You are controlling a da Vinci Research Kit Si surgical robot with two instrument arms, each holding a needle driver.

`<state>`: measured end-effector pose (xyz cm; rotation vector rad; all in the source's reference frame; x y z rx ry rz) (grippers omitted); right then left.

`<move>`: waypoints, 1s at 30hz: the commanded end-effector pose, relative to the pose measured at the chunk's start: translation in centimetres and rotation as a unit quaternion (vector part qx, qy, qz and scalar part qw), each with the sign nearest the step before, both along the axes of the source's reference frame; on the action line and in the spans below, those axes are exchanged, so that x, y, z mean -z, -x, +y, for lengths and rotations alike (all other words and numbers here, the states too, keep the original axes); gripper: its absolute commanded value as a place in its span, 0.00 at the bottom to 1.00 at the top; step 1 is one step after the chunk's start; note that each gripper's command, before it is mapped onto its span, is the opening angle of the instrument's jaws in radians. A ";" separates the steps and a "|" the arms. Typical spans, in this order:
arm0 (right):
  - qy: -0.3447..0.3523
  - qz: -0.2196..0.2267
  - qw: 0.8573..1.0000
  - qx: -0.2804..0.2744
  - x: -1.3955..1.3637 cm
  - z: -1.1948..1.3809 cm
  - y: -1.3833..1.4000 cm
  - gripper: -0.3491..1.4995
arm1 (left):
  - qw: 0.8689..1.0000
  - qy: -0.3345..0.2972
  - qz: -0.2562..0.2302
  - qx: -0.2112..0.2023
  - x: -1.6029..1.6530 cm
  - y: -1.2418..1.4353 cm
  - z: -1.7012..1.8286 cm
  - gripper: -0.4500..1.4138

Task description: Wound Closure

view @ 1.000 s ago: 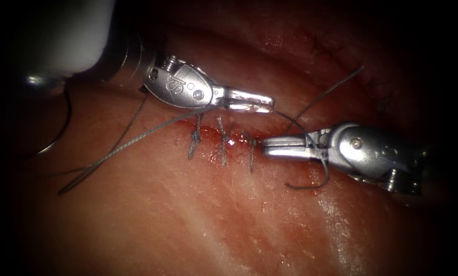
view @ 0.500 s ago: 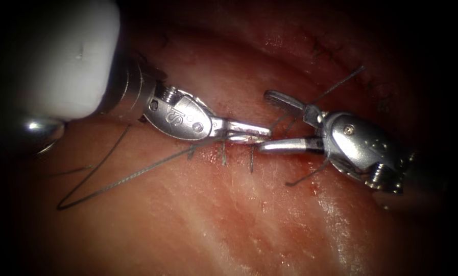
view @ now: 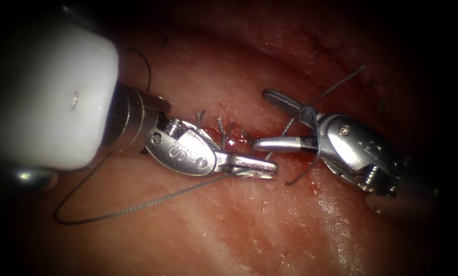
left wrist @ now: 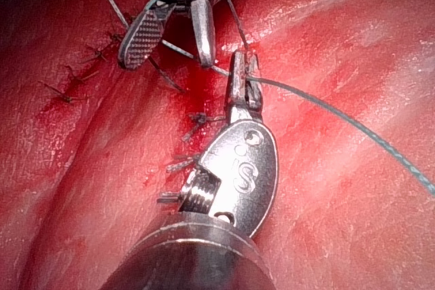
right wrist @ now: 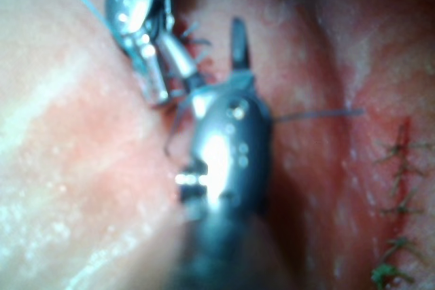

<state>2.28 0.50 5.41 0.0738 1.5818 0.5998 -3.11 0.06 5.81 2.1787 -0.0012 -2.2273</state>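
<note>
Two end effectors met over the cut (view: 234,137): the left end effector (view: 257,167) was clamped on thin, limp, slippery thread (view: 137,206); the right end effector (view: 269,120) was spread wide, nothing gripped; no needle could be made out.

Obstructed: the cut (view: 229,140), crowded by the left tool (view: 262,167), jaws shut on thread (view: 137,205), and the right tool (view: 267,120), jaws spread wide. Stitches (view: 221,128) stand along the cut between them. A thread loop trails over the tissue (view: 229,230) left of the cut. Passable: bare tissue in front of both tools.
</note>
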 end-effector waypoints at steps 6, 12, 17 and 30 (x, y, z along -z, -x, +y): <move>0.005 -0.057 0.998 -0.002 -0.22 -0.08 -0.08 0.56 | 1.000 -0.008 -0.010 -0.005 0.19 0.16 -0.06 0.00; 0.019 -0.104 0.994 0.017 -0.37 -0.22 -0.13 0.57 | 1.000 -0.013 -0.022 -0.010 0.48 0.24 0.04 0.00; 0.021 -0.101 0.994 0.042 -0.38 -0.32 -0.16 0.56 | 0.999 -0.011 -0.027 -0.012 0.62 0.20 0.22 0.00; 0.029 -0.086 0.993 0.078 -0.34 -0.49 -0.29 0.53 | 1.000 -0.011 -0.016 -0.006 0.35 0.05 0.71 0.00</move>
